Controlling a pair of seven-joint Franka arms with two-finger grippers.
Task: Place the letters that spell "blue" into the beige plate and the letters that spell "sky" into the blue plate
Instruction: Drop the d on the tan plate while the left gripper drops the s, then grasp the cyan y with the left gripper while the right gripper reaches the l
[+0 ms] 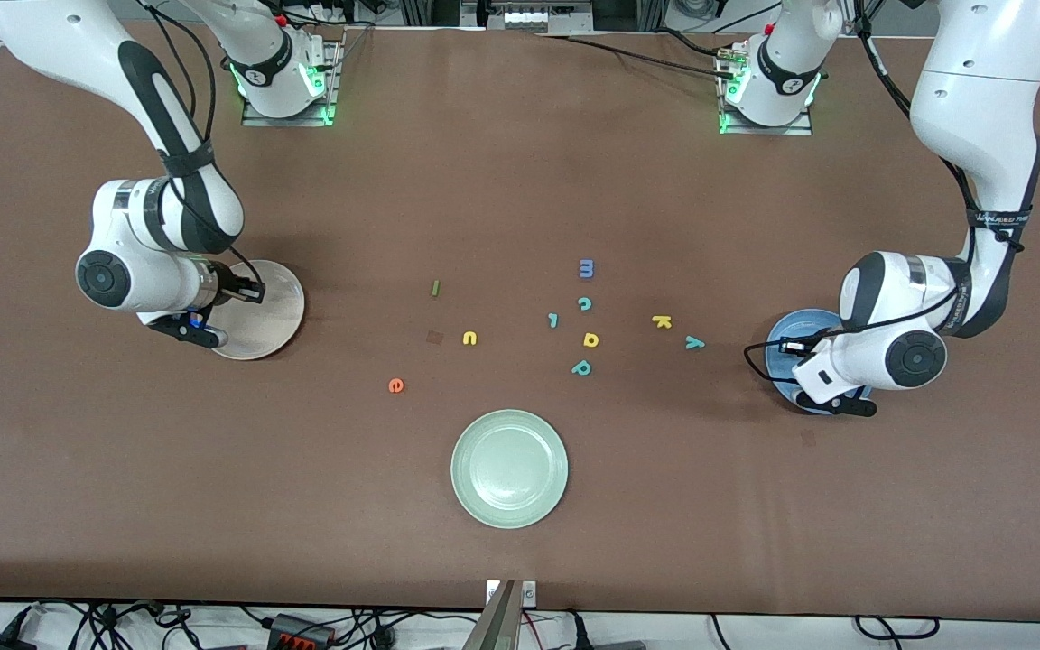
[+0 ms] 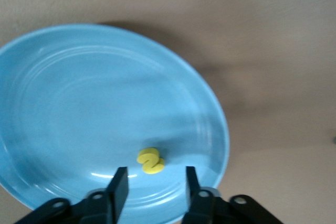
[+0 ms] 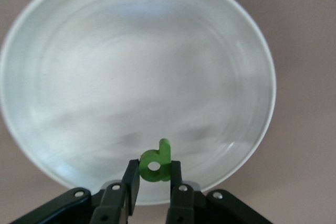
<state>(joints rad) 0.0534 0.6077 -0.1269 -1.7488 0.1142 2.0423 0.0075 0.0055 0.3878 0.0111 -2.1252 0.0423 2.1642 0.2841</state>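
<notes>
Over the two end plates, both grippers hover.
Left gripper (image 2: 153, 188), released, hangs above the yellow s (image 2: 150, 161) in the blue plate (image 2: 63, 103); right gripper (image 3: 154, 180) grasps the green p (image 3: 156, 162) over the beige plate (image 3: 131, 66).

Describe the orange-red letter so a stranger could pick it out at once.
Start at the pale green plate, the plate nearest the front camera. Just farther from the camera and toward the right arm's end of the table lies the orange-red e, alone on bare brown table. It is the only orange-red letter; the yellow u beside it is yellow.
</notes>
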